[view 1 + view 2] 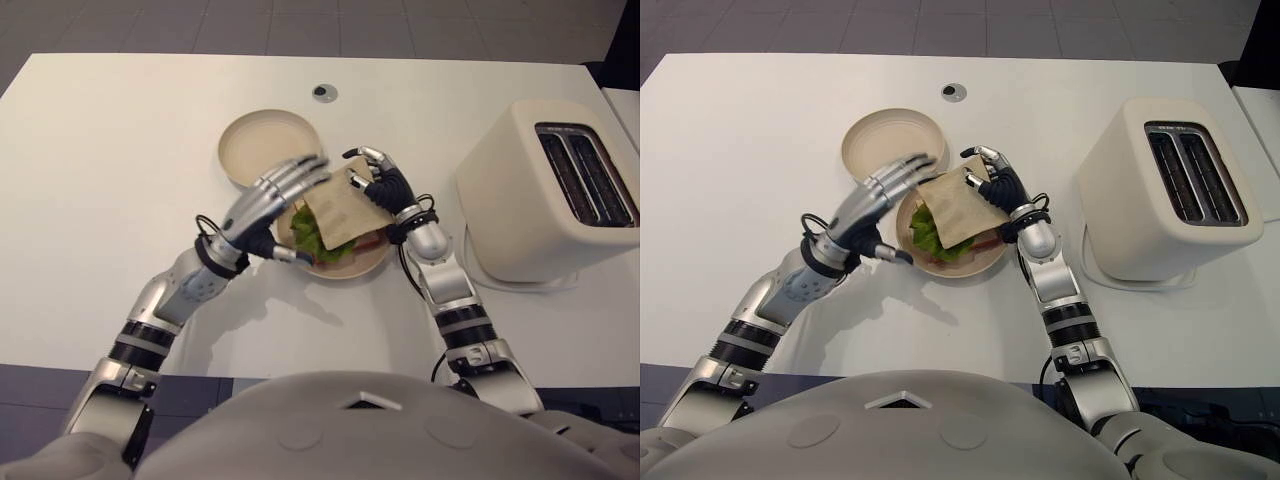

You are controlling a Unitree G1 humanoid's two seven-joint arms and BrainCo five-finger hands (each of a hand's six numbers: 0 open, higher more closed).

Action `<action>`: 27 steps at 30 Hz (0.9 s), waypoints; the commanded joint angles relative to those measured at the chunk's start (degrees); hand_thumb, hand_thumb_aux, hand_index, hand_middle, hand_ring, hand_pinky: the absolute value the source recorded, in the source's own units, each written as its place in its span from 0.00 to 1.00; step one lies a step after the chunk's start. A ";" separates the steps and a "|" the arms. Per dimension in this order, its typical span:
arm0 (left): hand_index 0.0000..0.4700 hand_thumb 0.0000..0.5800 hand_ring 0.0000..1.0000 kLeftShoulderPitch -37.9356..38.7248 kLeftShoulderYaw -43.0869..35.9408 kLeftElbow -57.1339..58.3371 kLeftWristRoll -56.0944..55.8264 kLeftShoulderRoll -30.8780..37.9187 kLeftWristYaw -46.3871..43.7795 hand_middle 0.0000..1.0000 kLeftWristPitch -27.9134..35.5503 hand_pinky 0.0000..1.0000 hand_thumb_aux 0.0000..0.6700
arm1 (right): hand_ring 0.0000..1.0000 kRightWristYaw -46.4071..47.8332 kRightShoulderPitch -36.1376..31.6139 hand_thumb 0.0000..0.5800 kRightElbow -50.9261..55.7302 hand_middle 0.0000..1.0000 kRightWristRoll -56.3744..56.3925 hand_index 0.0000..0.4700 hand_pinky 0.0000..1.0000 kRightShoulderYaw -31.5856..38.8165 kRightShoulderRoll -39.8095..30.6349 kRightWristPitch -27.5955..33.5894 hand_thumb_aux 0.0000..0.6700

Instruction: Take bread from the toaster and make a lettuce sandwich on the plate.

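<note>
A beige plate [375, 260] sits at the table's middle with a bread slice and green lettuce [312, 237] on it. A second bread slice [340, 210] lies tilted over the lettuce, its right edge held by my right hand [383, 185], fingers curled on it. My left hand [265, 210] hovers at the plate's left side with fingers spread, its fingertips near the slice's upper left corner. The cream toaster [530, 195] stands at the right, both slots looking empty.
An empty beige bowl [262, 145] stands just behind the plate, close to my left hand. A small round grey fitting [324, 93] is set in the table further back. The white table [100, 180] has open room to the left.
</note>
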 commanded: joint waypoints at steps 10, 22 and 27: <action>0.00 0.00 0.00 -3.74 -10.36 19.55 5.24 3.64 -14.80 0.00 7.16 0.00 0.00 | 0.95 -4.34 0.03 1.00 -0.11 0.95 -6.54 1.00 0.95 1.01 -2.14 -3.48 1.00; 0.96 1.00 0.00 -5.85 -2.73 7.55 -13.18 -1.71 -7.40 0.00 -5.94 0.00 0.96 | 0.60 -11.18 15.39 0.63 -23.98 0.60 -15.81 0.39 0.60 -8.57 -11.15 -10.58 0.39; 1.00 1.00 1.00 1.87 1.10 -8.25 -39.12 3.78 -12.54 1.00 -4.93 1.00 1.00 | 1.00 6.84 22.71 1.00 -35.00 1.00 -1.68 1.00 1.00 1.78 -15.00 -9.85 1.00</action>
